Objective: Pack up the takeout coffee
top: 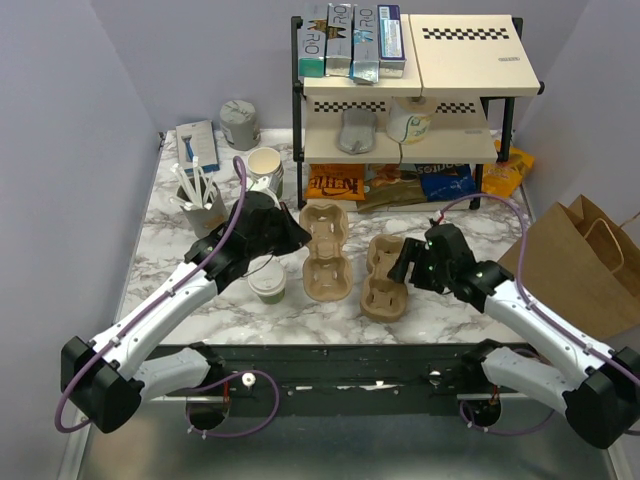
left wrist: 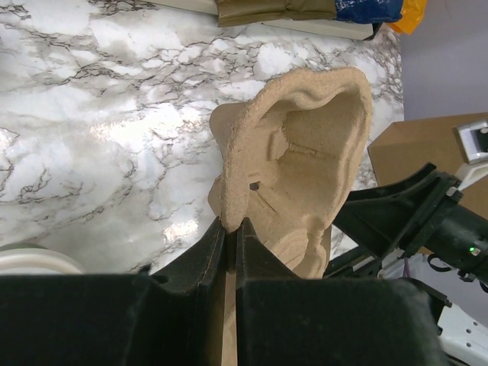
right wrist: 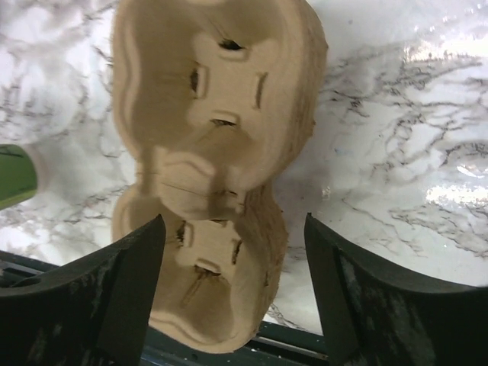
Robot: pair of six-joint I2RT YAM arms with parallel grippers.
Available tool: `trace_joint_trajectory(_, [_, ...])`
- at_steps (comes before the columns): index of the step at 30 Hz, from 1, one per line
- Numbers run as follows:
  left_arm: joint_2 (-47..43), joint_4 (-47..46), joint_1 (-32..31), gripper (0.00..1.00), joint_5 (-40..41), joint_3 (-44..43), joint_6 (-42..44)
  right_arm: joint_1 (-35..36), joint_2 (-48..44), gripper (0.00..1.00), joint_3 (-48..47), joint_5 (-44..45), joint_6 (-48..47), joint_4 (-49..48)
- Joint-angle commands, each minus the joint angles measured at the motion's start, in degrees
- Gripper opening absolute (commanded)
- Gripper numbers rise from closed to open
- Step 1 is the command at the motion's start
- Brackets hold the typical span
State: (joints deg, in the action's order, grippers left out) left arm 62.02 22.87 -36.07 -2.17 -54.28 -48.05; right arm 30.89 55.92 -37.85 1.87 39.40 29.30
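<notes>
Pinching the thin pulp rim of the left carrier (left wrist: 305, 130), the left claw (left wrist: 231, 229) is showing its two black fingers (left wrist: 210, 259) drawn almost together, with only the rim's thickness between them. From the left wrist view that carrier is rising edge-on away from the grip, its hollow facing right. Whether it is lifting off the marble worktop (top: 330, 320) cannot be told.

Seen from its own wrist, the right claw (right wrist: 232, 229) is standing wide open, its fingers (right wrist: 130, 290) straddling the near end of the right carrier (right wrist: 213, 91). It is holding nothing. The right-hand finger is staying clear of the pulp, and whether the left-hand one is touching it cannot be told. This carrier is lying flat, cup wells up, towards the middle of the worktop.

From above, the two carriers are lying side by side, close but apart, with the left claw (top: 297, 237) at the left long side of the left carrier (top: 327, 255) and the right claw (top: 403, 262) over the right carrier (top: 385, 280).

Just left of the left carrier's near end, the takeout coffee (top: 267, 285) is standing upright on the marble, white lid on, beside the left forearm and gripped by neither claw. Its lid is peeking into the bottom left corner of the left wrist view (left wrist: 30, 263).

Beyond the worktop's right edge a brown paper bag (top: 580, 270) is standing open.
</notes>
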Motion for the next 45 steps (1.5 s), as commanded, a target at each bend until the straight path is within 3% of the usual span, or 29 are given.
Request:
trace_joint_trajectory(1, [0.91,-0.11,0.3,0.04,-0.72,0.67,0.5,0.04,2.26,0.79,2.16,-0.02,0.24,1.11])
trace_joint_trajectory(6, [1.96,-0.46,0.3,0.04,-1.6,0.67,0.5,0.04,6.04,0.69,2.78,1.12,1.03,1.11])
trace_joint_trajectory(10, [2.84,-0.9,0.48,0.04,-2.3,0.76,0.68,-0.04,6.31,0.4,3.92,1.91,3.13,0.67])
trace_joint_trajectory(11, [3.02,-0.99,0.48,0.04,-2.39,0.67,0.77,0.04,6.13,0.38,4.09,2.69,3.14,0.67])
trace_joint_trajectory(18, [4.69,-1.87,0.74,0.04,-3.89,0.4,1.21,0.04,3.94,0.48,5.76,0.07,1.39,0.06])
trace_joint_trajectory(22, [5.13,-2.22,0.74,0.04,-4.24,0.32,1.21,0.04,1.91,0.46,6.03,-0.73,1.12,0.76])
trace_joint_trajectory(31, [4.95,-2.13,0.83,0.04,-4.15,0.58,1.21,-0.04,7.97,0.45,5.59,-1.25,2.61,0.06])
trace_joint_trajectory(33, [4.95,-2.22,0.92,0.04,-4.07,0.58,1.21,-0.05,8.68,0.4,4.8,-0.56,3.4,-0.38])
trace_joint_trajectory(35, [4.95,-2.31,1.01,0.03,-4.33,0.58,1.38,0.04,8.59,0.27,4.01,0.85,4.98,-0.38])
trace_joint_trajectory(37, [5.13,-2.31,0.92,0.03,-4.42,0.58,1.29,0.04,7.2,0.15,3.4,4.62,6.47,0.75])
trace_joint_trajectory(40, [5.39,-2.83,0.92,0.03,-5.03,0.84,1.38,-0.04,5.08,0.04,1.73,11.38,9.38,4.26])
trace_joint_trajectory(45, [6.1,-4.15,1.01,0.03,-7.58,1.63,1.47,-1.09,1.39,0.02,-0.12,20.18,12.02,11.12])
